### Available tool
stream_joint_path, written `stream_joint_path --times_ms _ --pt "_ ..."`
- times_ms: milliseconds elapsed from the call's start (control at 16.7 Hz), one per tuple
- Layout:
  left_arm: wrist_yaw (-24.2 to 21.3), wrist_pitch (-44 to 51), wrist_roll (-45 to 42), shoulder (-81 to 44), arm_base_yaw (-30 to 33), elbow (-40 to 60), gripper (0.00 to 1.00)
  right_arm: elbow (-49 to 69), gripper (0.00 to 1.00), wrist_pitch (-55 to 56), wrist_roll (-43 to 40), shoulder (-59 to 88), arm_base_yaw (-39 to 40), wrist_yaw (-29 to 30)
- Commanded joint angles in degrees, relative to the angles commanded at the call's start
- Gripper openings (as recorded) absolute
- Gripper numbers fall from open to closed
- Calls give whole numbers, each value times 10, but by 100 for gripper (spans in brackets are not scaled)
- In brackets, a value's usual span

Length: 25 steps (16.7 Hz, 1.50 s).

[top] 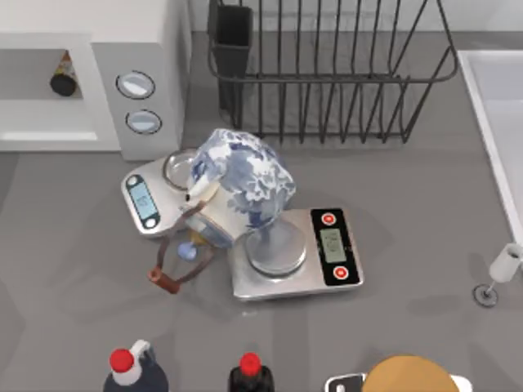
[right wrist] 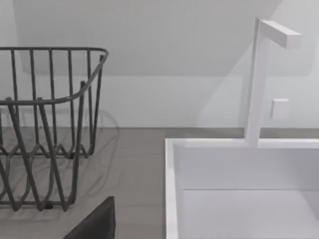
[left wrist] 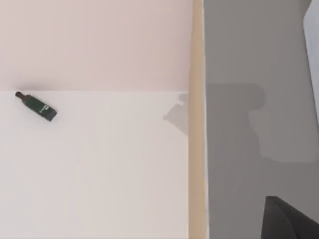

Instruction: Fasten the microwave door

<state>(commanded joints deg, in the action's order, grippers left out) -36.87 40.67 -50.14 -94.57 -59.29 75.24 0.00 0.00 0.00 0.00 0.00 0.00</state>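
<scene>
white boxy microwave at the table's far left corner, cavity exposed, two round silver-grey dials stacked on its fixed panel; one small dark bottle lies inside. whether the door is attached cannot be told. just in front: two flat silver kitchen scales, one blue-and-white patterned teapot between them, touching both. behind: one dark wire dish rack. right: one white sink with faucet. near edge: two red-capped dark bottles. state of both grippers' jaws: cannot tell.
</scene>
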Motion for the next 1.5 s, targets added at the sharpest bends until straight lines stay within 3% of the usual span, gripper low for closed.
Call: stream_joint_path --times_ms 240,600,1140,1500 --pt "-17 32 -29 -64 -10 48 0 0 100 0 0 0 0 0" --pt "-15 30 -29 -64 -8 46 0 0 100 0 0 0 0 0" --pt "-18 -167 -32 -125 -11 -86 0 0 100 0 0 0 0 0" --pt "-19 -184 -32 -131 -9 -102 0 0 100 0 0 0 0 0"
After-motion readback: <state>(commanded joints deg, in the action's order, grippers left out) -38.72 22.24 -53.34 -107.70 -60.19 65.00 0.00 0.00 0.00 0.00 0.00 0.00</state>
